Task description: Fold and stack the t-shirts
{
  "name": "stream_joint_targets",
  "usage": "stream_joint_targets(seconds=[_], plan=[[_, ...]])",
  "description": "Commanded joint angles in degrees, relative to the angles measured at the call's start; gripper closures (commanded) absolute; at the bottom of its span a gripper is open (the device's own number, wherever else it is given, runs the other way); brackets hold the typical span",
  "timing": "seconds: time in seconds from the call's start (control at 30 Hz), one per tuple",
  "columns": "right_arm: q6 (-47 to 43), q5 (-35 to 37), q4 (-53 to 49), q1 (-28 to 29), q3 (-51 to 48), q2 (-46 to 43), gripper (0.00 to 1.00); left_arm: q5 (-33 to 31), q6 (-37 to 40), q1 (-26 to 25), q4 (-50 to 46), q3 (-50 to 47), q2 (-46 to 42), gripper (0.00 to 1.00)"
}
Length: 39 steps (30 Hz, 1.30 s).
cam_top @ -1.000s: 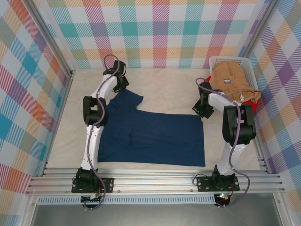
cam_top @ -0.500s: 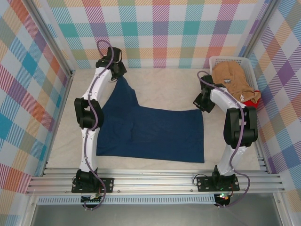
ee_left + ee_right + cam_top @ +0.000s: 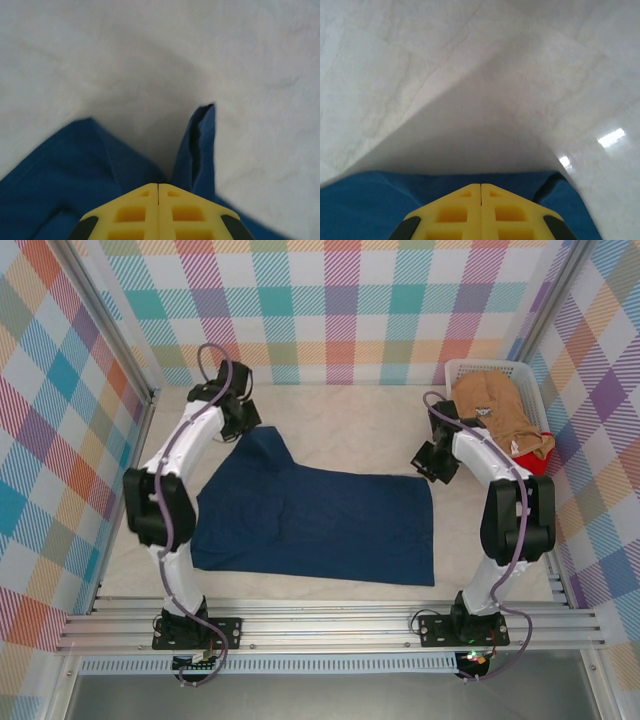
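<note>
The navy blue t-shirt [image 3: 320,525] lies spread on the white table cover, with no white print showing. My left gripper [image 3: 243,426] is shut on its far left corner, and in the left wrist view the yellow fingers [image 3: 158,186] meet over blue cloth [image 3: 70,165]. At the shirt's far right corner my right gripper [image 3: 429,467] is also shut on it, its fingers [image 3: 480,185] pinching the blue edge [image 3: 385,192]. The tan t-shirt [image 3: 495,408] is heaped in the basket. A bit of the red t-shirt [image 3: 537,461] pokes out beneath it.
The white plastic laundry basket [image 3: 470,369] stands at the back right corner. Plaid walls with metal posts close in three sides. The white table cover [image 3: 350,430] lies bare behind the shirt. An aluminium rail [image 3: 330,625] runs along the near edge.
My left arm has swung left, dragging the shirt's far left corner and left side with it. The right gripper has held almost still on the far right corner.
</note>
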Motion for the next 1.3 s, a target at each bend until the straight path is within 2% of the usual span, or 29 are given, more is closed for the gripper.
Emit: stream_joint_targets(seconds=[0.0, 0.17, 0.37, 0.53, 0.7, 1.17, 1.27], plan=[[-1.94, -3.71, -5.66, 0.26, -3.45, -4.58, 1.00, -6.13, -3.08, -0.98, -3.69, -10.51, -11.76, 1.00], [-3.03, -7.67, -10.26, 0.69, -8.72, -8.47, 1.00, -8.57, -7.68, -1.14, -5.50, -27.04, -26.73, 1.00], [-2.63, -5.55, -13.18, 1.06, -16.89, -11.93, 1.00, -10.83, -12.93, -1.16, -9.60, -37.15, -35.53, 1.00], [-1.66, -0.80, -13.21, 1.06, -18.83, -11.14, 1.00, -16.70, -18.47, -1.16, -13.91, -40.50, -40.09, 1.00], [-0.61, 1.45, -13.36, 1.03, -18.74, -10.16, 1.00, -18.81, -19.87, -1.07, -15.77, -41.97, -41.65, 1.00], [-0.49, 4.43, -14.61, 0.89, -15.87, -10.58, 1.00, -17.34, -22.56, -1.24, -16.76, -45.51, -43.28, 1.00], [-0.55, 4.11, -14.37, 0.89, -15.43, -10.00, 1.00, -16.74, -23.49, -2.61, -16.62, -45.34, -44.63, 1.00]])
